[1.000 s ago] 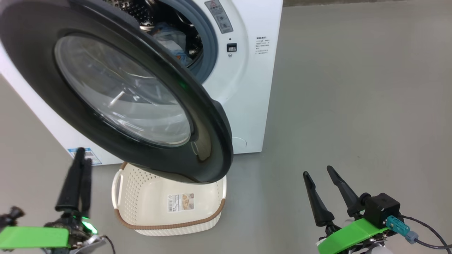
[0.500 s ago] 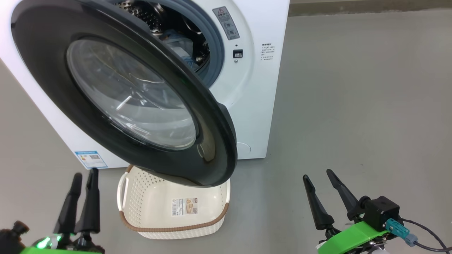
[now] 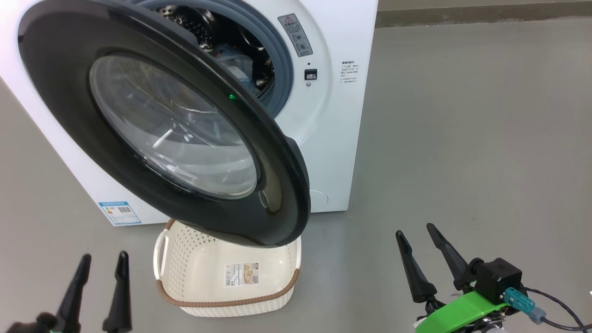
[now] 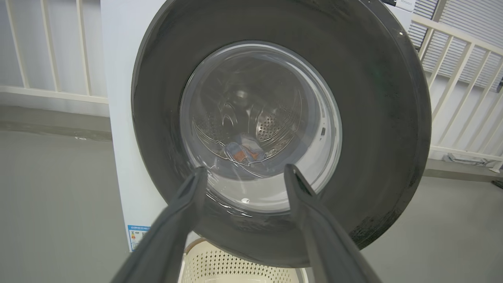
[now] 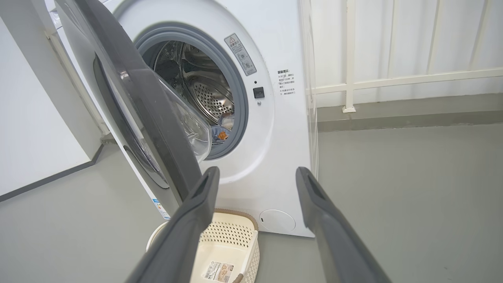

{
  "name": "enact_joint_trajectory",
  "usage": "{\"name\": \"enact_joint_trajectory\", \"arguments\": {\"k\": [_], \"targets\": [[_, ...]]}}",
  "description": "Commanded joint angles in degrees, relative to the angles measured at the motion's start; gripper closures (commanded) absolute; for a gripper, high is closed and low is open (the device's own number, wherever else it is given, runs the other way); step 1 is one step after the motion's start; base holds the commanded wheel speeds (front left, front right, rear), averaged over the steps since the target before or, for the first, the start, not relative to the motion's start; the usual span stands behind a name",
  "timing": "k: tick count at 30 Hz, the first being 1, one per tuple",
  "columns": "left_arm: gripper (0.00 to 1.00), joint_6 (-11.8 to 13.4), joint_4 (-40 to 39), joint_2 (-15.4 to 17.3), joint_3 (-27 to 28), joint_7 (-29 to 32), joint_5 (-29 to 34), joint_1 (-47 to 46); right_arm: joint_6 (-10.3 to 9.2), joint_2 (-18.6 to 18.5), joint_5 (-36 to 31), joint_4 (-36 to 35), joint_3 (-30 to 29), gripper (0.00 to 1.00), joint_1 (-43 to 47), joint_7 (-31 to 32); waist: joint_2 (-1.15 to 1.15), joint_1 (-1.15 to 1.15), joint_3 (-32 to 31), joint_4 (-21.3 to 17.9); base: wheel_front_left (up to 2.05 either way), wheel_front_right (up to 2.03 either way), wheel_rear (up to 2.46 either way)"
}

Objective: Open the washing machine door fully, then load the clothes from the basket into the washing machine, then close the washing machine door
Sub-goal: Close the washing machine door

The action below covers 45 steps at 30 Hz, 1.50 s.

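Left wrist view: washing machine door (image 4: 373,118) faces my nearer left gripper (image 4: 244,169) head-on; it and right gripper (image 3: 414,230) gape empty.

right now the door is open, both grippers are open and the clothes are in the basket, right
Wrong place: the basket is empty; the clothes lie in the washing machine drum, as the right wrist view shows. The rest holds.

Grey floor (image 3: 462,138) bears washing machine (image 3: 342,120); basket (image 3: 231,303) just before it.
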Motion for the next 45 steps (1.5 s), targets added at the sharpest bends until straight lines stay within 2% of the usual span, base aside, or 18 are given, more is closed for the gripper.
{"name": "enact_joint_trajectory", "arguments": {"k": [1,7,14,33,34,35,39,45], "targets": [[0.00,-0.18,-0.77,-0.37,3.05,-0.45,2.33,-0.98,0.09,0.18,0.25,-1.44,1.55,0.00,-0.14,-0.28,0.00,0.00,-0.02,-0.02,0.00,0.00,0.00],[0.00,-0.18,2.58,-3.82,5.93,-0.45,10.00,1.02,0.09,0.18,0.28,-1.41,1.76,0.00,-0.07,-0.28,0.00,0.00,-0.24,-0.18,0.00,0.00,0.00],[0.00,-0.18,4.62,-6.26,8.08,-0.45,14.20,1.59,0.09,0.18,0.09,-1.42,1.74,0.00,-0.09,-0.28,0.00,0.00,-0.14,-0.48,0.00,0.00,0.00],[0.00,-0.18,5.17,-6.86,8.53,-0.46,14.77,1.04,0.09,0.18,0.19,-1.25,1.65,0.00,0.30,-0.28,0.00,0.00,-0.27,-0.12,0.00,0.00,0.00],[0.00,-0.18,5.19,-6.83,8.46,-0.46,14.68,1.04,0.09,0.18,0.14,-1.07,1.53,0.41,0.33,-0.28,0.00,0.00,-0.28,-0.09,0.00,0.00,0.00],[0.00,-0.18,5.22,-6.78,8.37,-0.46,14.60,1.04,0.09,0.18,0.17,-1.01,1.22,1.00,0.35,-0.28,0.00,0.00,-0.27,-0.05,0.00,0.00,0.00],[0.00,-0.18,5.33,-6.65,8.23,-0.46,14.34,0.99,0.09,0.18,0.68,-3.72,-0.03,1.00,-0.27,-0.28,0.00,0.00,-0.05,0.06,0.00,0.00,0.00],[0.00,-0.18,5.42,-6.60,8.29,-0.46,14.14,0.60,0.09,0.18,0.51,-18.81,0.60,1.00,-2.31,-0.28,0.00,0.00,0.42,0.19,0.00,0.00,0.00]]}}
